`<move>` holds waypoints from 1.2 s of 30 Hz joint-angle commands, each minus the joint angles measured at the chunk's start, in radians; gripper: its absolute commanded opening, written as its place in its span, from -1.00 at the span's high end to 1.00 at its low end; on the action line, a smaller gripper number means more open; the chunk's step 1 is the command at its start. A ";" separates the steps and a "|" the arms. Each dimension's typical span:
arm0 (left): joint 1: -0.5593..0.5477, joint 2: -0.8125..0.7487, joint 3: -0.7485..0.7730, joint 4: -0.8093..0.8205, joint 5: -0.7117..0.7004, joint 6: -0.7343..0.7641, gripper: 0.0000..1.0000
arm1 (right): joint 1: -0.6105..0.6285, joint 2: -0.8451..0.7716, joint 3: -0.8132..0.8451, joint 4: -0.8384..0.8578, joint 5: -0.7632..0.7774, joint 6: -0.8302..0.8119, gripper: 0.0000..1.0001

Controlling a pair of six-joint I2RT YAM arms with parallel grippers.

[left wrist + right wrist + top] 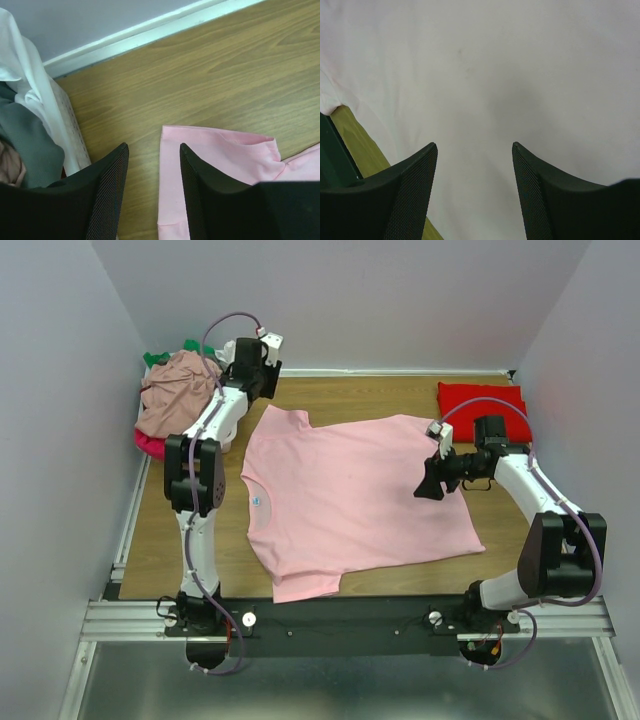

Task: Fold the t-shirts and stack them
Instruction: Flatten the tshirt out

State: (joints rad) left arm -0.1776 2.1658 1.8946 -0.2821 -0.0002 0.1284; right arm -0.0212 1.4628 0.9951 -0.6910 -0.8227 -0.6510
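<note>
An unreadable blue neck label [258, 503] is seen left of centre on the pink t-shirt [350, 500]; the left pincer [154, 146] and right pincer [475, 145] are held apart.

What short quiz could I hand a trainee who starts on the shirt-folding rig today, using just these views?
1. True or false: the light pink t-shirt lies crumpled in a heap on the table.
2. Where is the red t-shirt? A) hanging off the table's near edge; B) folded at the table's far right; C) underneath the pink one.
3. Fill in: the gripper above the pink shirt's body, jaws open and holding nothing, is the ____ one.

Key: 1. False, it is spread flat. 2. B. 3. Right: the right gripper.
</note>
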 commanded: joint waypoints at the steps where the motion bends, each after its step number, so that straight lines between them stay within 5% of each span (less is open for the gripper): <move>1: 0.003 0.051 0.032 -0.057 -0.021 0.030 -0.05 | -0.005 -0.022 -0.018 0.015 0.017 -0.001 -0.37; 19: 0.015 0.267 0.199 -0.131 -0.004 0.020 0.04 | -0.011 -0.010 -0.023 0.015 0.019 -0.001 -0.38; 36: 0.058 0.356 0.287 -0.158 0.183 -0.027 0.14 | -0.022 0.005 -0.021 0.015 0.019 0.004 -0.38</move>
State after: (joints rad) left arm -0.1287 2.4977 2.1422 -0.4187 0.1177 0.1234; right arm -0.0311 1.4628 0.9874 -0.6891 -0.8120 -0.6510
